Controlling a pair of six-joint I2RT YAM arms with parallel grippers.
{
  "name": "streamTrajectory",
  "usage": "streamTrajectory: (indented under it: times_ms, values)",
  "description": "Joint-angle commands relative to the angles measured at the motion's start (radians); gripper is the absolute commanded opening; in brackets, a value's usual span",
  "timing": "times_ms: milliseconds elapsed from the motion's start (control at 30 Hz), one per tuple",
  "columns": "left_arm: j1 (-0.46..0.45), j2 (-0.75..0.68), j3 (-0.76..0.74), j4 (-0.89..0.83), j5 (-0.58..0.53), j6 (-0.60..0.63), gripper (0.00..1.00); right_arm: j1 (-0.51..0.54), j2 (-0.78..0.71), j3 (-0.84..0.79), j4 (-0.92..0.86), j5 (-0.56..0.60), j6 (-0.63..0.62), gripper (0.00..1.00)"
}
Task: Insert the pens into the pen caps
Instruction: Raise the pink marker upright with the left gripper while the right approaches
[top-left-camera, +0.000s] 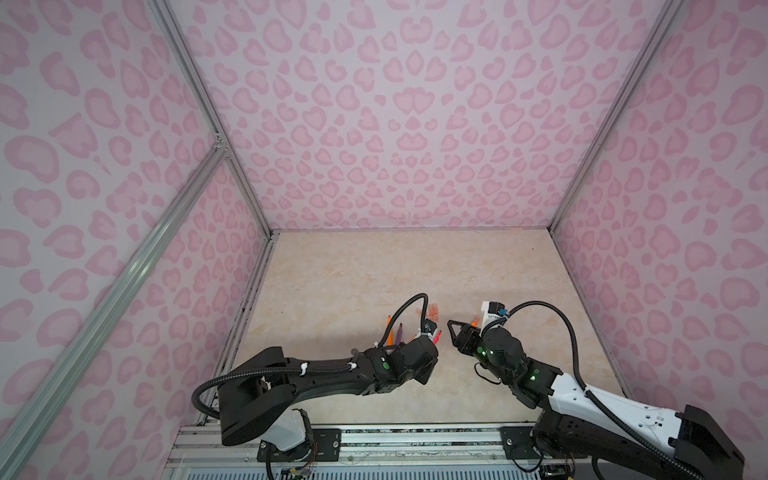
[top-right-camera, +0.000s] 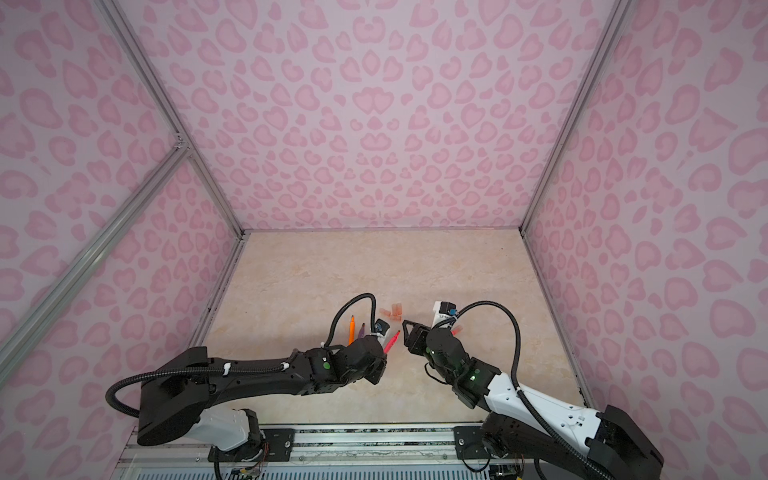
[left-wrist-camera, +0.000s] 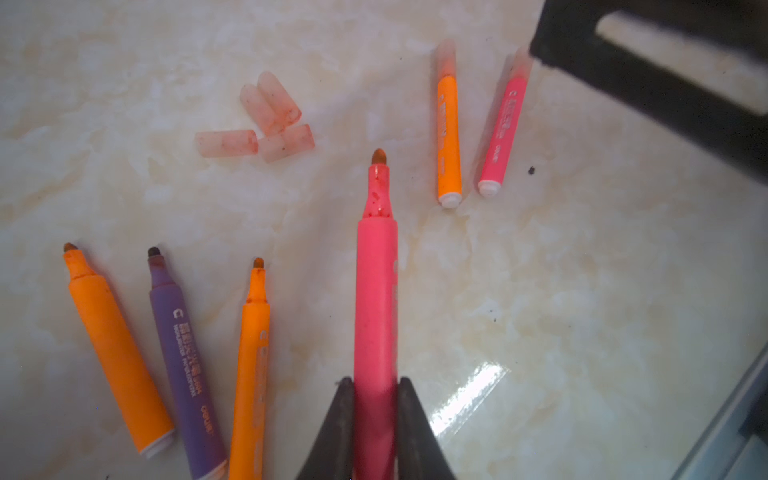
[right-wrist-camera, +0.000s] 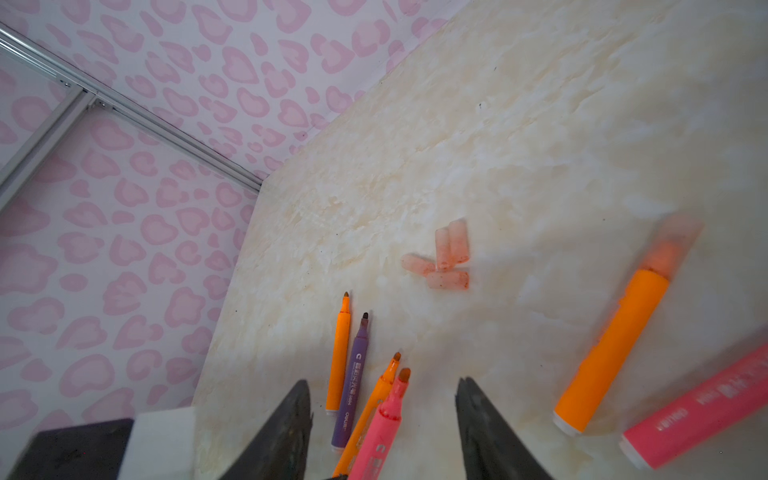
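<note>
My left gripper (left-wrist-camera: 376, 384) is shut on a pink-red pen (left-wrist-camera: 376, 291), whose bare dark tip points toward the right gripper (right-wrist-camera: 384, 384). That gripper is open and holds nothing, and the held pen (right-wrist-camera: 382, 428) shows between its fingers in the right wrist view. In both top views the two grippers nearly meet, with the pen (top-right-camera: 391, 341) slanting up between them. Several loose pen caps (left-wrist-camera: 257, 120) lie in a cluster just beyond. Two orange pens (left-wrist-camera: 112, 353) (left-wrist-camera: 251, 374) and a purple pen (left-wrist-camera: 178, 365) lie uncapped on the table. An orange pen (left-wrist-camera: 449, 137) and a pink pen (left-wrist-camera: 500, 133) lie with caps on.
The marble-look table (top-left-camera: 353, 282) is bounded by pink patterned walls with aluminium frame rails (top-left-camera: 266, 232). The cap cluster (top-left-camera: 432, 309) sits just beyond both grippers. The capped pens (top-right-camera: 457, 331) lie partly under the right wrist.
</note>
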Motion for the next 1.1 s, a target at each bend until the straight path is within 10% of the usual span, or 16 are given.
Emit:
streamTrajectory:
  times_ms: [0, 533, 700, 867, 1067]
  values:
    - [0.010, -0.042, 0.020, 0.037, 0.024, 0.021, 0.08, 0.010, -0.001, -0.021, 0.099, 0.024, 0.032, 0.57]
    - [0.012, -0.116, 0.032, 0.071, 0.115, 0.043, 0.04, 0.015, 0.170, 0.033, 0.254, -0.061, 0.087, 0.44]
    - [0.011, -0.121, 0.024, 0.081, 0.113, 0.048, 0.04, 0.019, 0.243, 0.071, 0.265, -0.080, 0.102, 0.19]
    - [0.012, -0.126, 0.019, 0.085, 0.096, 0.053, 0.20, 0.042, 0.274, 0.091, 0.271, -0.066, 0.120, 0.00]
    - [0.014, -0.124, 0.019, 0.097, 0.071, 0.051, 0.44, 0.087, 0.276, 0.097, 0.308, -0.044, 0.134, 0.00]
